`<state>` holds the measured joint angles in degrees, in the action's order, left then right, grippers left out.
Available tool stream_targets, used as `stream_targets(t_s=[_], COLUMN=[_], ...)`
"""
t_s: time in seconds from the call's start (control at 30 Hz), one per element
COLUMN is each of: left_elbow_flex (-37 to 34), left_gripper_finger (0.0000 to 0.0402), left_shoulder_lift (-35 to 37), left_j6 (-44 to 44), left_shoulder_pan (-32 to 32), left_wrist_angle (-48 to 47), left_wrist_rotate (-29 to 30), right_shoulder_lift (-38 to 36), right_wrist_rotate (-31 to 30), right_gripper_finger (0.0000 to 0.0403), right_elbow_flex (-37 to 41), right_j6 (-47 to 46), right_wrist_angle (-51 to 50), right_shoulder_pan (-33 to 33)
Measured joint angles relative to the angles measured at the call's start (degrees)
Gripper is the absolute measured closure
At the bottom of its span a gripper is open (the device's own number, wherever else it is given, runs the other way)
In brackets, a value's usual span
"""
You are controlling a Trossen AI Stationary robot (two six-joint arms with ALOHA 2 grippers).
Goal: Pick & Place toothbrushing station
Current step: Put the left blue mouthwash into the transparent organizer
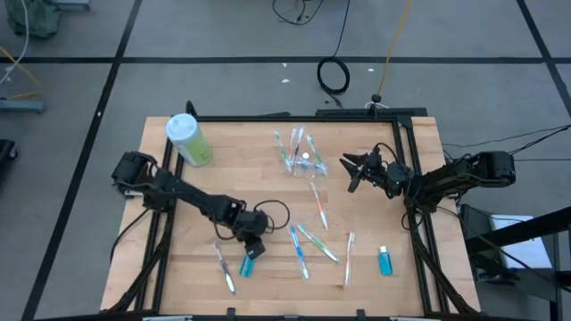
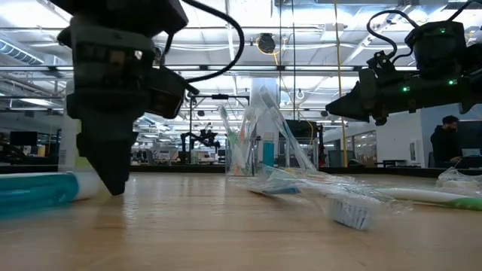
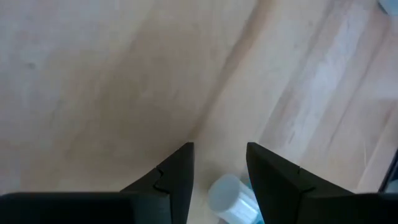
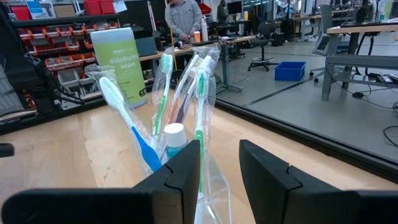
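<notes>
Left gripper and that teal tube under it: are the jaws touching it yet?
Apart. The left wrist view shows the teal tube lying between the left gripper's open jaws, with table visible on both sides of its white cap.

— Where is bare board? 
— Left of centre in the high view, the light wooden table [image 1: 223, 183] lies open, between the tall green bottle with a white cap [image 1: 189, 140] and the clear plastic cup [image 1: 304, 165].

— And lower right? 
— Wrapped toothbrushes [image 1: 314, 242] and a teal tube [image 1: 384, 261] crowd it.

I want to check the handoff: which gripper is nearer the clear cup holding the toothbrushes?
Right. The right gripper hovers just beside the clear cup, fingers open toward it. The left gripper is far off at the table's front, over a teal tube.
</notes>
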<state>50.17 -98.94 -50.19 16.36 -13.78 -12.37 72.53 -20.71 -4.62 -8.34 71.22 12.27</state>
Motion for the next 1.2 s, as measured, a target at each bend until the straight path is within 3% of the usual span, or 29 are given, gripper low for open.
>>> stream_targets(t_s=[0.33, 0.73, 0.97, 1.2], left_elbow_flex=[0.09, 0.04, -0.09, -0.09], left_gripper_finger=[0.0247, 0.0247, 0.0247, 0.0247], left_shoulder_lift=[0.09, 0.12, 4.12, 5.66], left_j6=[-8.59, -12.72, -15.51, -27.67], left_shoulder_pan=[-1.99, -0.09, -1.55, 1.14], left_wrist_angle=[-6.39, -6.87, -7.54, -8.04], left_wrist_rotate=[-8.66, -10.82, -13.41, -16.16], right_shoulder_lift=[0.0, 0.0, 0.0, 0.0], right_wrist_rotate=[0.0, 0.0, 0.0, 0.0], right_gripper_finger=[0.0298, 0.0298, 0.0298, 0.0298], right_elbow_flex=[0.0, 0.0, 0.0, 0.0], right_j6=[0.08, 0.04, 0.02, 0.04], right_wrist_angle=[0.0, 0.0, 0.0, -0.77], right_shoulder_pan=[0.0, 0.0, 0.0, 0.0])
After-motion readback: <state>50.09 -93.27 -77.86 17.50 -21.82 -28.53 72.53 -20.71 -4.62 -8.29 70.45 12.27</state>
